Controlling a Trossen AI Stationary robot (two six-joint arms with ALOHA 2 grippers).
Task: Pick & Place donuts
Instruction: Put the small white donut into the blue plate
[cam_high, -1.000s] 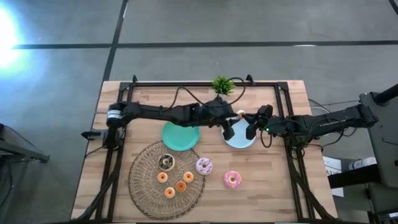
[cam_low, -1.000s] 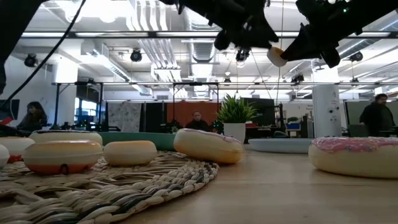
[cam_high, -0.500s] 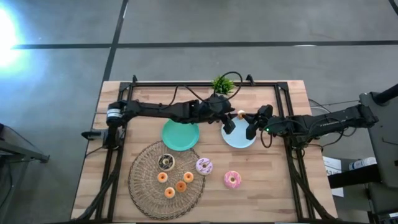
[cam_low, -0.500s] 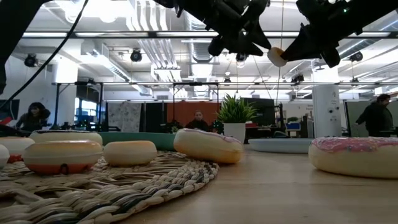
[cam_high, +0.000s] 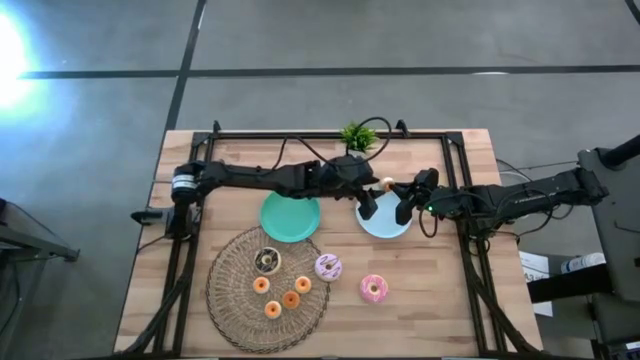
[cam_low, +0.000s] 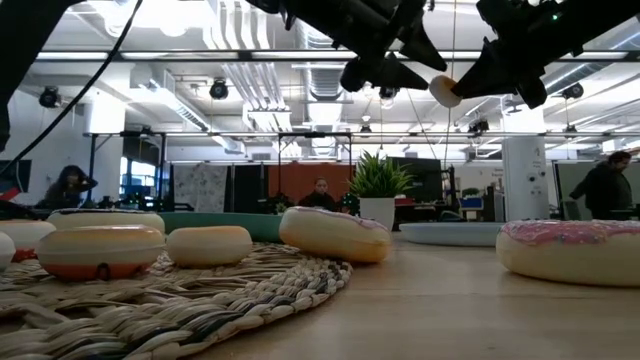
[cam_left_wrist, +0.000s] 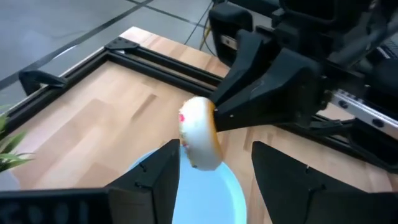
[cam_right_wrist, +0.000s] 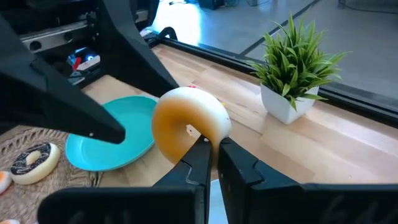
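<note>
A small donut (cam_right_wrist: 186, 121), white on top and orange beneath, hangs in the air over the far edge of the light-blue plate (cam_high: 386, 224). My right gripper (cam_right_wrist: 213, 144) is shut on it. My left gripper (cam_left_wrist: 216, 148) is open, with one finger on either side of this donut (cam_left_wrist: 199, 134). On the woven mat (cam_high: 235, 300) lie a dark donut (cam_high: 266, 261) and several tiny orange ones (cam_high: 291, 299). A pale sprinkled donut (cam_high: 328, 266) and a bright pink donut (cam_high: 373, 288) rest on the bare wood. My right gripper pinches the ring's rim (cam_right_wrist: 200, 138) between its two fingertips. In the low view the donut (cam_low: 445, 90) sits only at the free ends of the fingers. The fingers come from the table's right, slanting a little down. The donut stands on edge, lifted clear above the light-blue plate.
A teal plate (cam_high: 290, 217) lies left of the light-blue one. A small potted plant (cam_high: 356, 137) stands at the far edge. Black frame rails (cam_high: 468, 200) run along the table's sides. The near right corner is bare wood.
My left gripper has opened wider, and the small donut stays where it was in my right gripper's hold. The left wrist has rolled a little. My right arm has kept still.
</note>
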